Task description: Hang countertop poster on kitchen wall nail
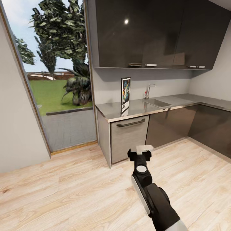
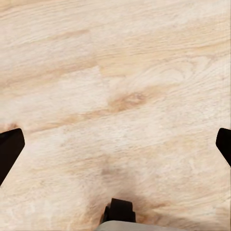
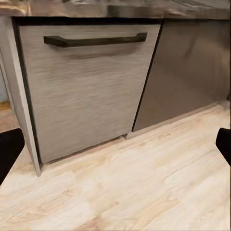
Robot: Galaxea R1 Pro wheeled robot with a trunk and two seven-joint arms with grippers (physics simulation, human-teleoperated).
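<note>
Item: the poster, framed, upright rectangle, white border around dark artwork. It is stood on edge at the left end of the kitchen countertop, upright near the front edge, well left of the inset sink and chrome tap.

Handling, as judged: light, thin and stiff; the frame is likely smooth and prone to slip or topple if nudged. A pinch across a side edge or the top edge of the frame is judged the soundest hold, the face being spared.

Surroundings: dark glossy wall cabinets above; a grey-fronted drawer unit with a dark bar handle below; a glazed opening onto a garden at far left; pale wood floor in the near ground. No wall nail can be made out.

Right gripper: seen from behind in the head view, well short of the counter, nothing held. In the right wrist view its fingertips sit at opposite margins, spread wide, with the drawer unit and handle shown close, a detail the head view gives only small.

Left gripper: fingertips likewise spread wide and empty, pointed at bare floor.
</note>
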